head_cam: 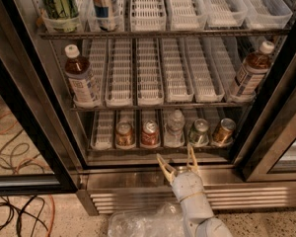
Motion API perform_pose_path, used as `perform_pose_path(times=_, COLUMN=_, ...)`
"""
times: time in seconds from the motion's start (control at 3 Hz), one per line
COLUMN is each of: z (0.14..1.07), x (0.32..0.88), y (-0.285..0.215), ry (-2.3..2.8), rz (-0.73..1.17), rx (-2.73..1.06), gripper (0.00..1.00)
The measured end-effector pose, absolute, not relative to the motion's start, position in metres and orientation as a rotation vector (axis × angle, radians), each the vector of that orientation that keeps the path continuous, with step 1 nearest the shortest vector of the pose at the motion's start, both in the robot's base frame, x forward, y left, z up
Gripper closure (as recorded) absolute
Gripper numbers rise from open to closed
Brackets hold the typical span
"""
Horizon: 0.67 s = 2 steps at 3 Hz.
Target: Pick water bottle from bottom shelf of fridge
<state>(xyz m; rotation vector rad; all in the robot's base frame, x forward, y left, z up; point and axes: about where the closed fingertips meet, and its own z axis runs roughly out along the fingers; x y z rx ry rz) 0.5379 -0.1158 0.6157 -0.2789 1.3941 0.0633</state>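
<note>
The water bottle [174, 127] is small, clear and ribbed with a pale cap. It stands in the middle lane of the bottom shelf [102, 135] of the fridge [34, 98], between drink cans. My gripper [178, 161] is open and empty. It sits just below and in front of the bottle, at the fridge's lower sill, with its fingers [164, 165] pointing up toward the shelf. The gripper does not touch the bottle.
Metal cans [149, 134] stand on both sides of the bottle. Two brown-liquid bottles [81, 82] stand at the ends of the middle shelf. The steel base grille [138, 196] runs below. Dark door frames [269, 107] flank the opening. Cables [15, 211] lie on the floor at left.
</note>
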Motion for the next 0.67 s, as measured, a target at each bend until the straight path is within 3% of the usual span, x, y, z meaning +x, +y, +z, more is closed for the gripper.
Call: perform_pose_path(times=0.67, z=0.619, x=0.560, y=-0.119, ry=1.378, rz=0.056, rx=-0.253, gripper=0.34)
